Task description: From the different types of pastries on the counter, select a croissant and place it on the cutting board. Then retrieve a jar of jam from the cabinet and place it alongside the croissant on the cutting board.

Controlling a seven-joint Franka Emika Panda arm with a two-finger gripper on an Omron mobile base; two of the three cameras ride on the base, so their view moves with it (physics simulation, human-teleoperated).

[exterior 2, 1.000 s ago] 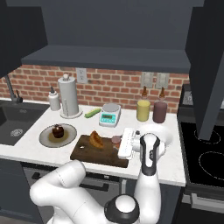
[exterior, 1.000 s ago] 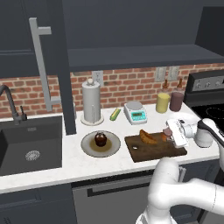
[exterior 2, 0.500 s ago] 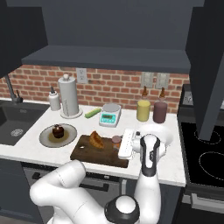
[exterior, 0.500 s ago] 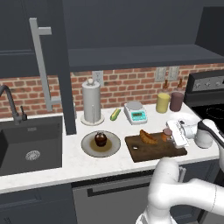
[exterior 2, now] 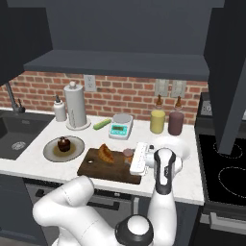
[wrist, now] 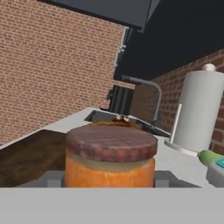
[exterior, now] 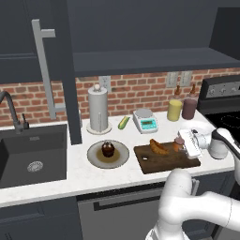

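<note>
- The jam jar [wrist: 110, 157] stands upright on the right end of the cutting board [exterior: 161, 161], right in front of my tool [exterior: 186, 142]; in the hand view its brick-red lid and orange body sit square in the middle, between the two fingertips [wrist: 51, 178].
- From the tool, the jar lies straight ahead along the approach line, toward the croissant [exterior: 159, 147], which rests near the middle of the board, just left of the jar.
- The jar's long axis is vertical, and the tool reaches it from the side, lying level over the board's right edge.
- I cannot tell whether the tool is clamping the jar or has let go: the tips flank it closely, but no frame shows contact or a gap clearly.
- My judgement: the jar is down beside the croissant as asked, so the coming move is a release and a straight pull back to the right, away from the board, without tipping the jar toward the croissant.
- Farther out on the desk [exterior: 56, 185], left of the board, a plate [exterior: 96, 157] carries a dark pastry [exterior: 108, 150]; behind the board stand a scale [exterior: 145, 120] and a paper towel roll [exterior: 98, 108].
</note>
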